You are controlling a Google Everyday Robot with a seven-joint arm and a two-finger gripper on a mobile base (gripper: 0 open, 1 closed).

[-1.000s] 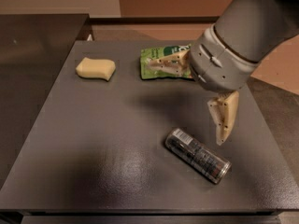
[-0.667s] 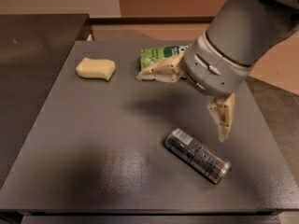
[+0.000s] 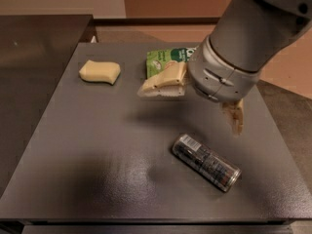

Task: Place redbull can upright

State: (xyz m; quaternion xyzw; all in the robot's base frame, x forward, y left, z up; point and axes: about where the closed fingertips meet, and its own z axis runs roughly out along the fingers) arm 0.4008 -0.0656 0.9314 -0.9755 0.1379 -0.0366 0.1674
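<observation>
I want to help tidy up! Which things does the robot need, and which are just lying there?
Needed: the can, lying on its side; the gripper, above the table behind it, jaws open.
Lying about: green snack bag, yellow sponge.

Worktop held one redbull can, one green snack bag, one yellow sponge. One gripper hung over worktop beside bag.

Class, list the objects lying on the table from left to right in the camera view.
yellow sponge → green snack bag → redbull can. The end effector, open, hangs above the table between bag and can.
</observation>
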